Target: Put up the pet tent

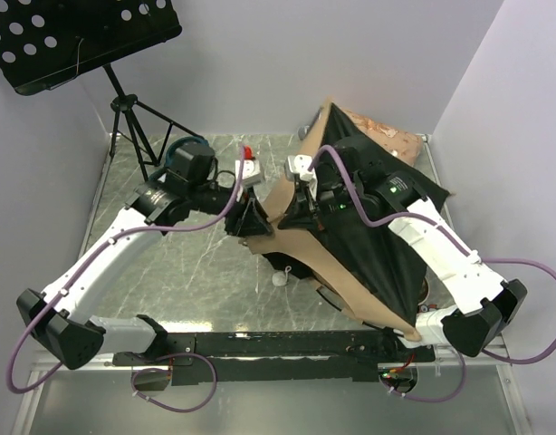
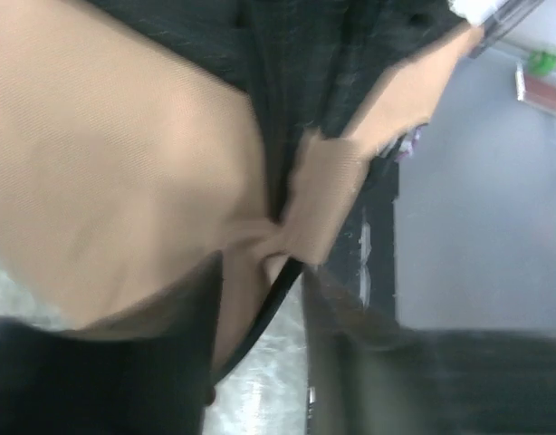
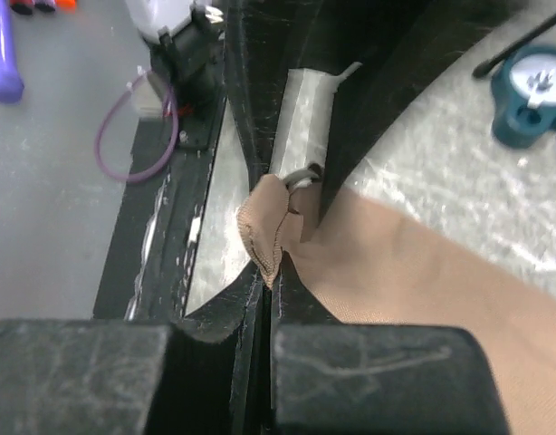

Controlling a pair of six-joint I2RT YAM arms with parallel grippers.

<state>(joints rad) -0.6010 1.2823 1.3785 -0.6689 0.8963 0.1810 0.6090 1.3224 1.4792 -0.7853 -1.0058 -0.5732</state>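
pet tent [image 1: 369, 272] on table's [image 1: 187, 263] right, music stand [image 1: 79, 36] back-left

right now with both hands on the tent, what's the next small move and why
Probably close the left hand again. The right hand is shut on a tan hem and the left hand is opening around fabric by a thin black pole, yet the pet tent lies collapsed, so regripping should let both hands tension it.
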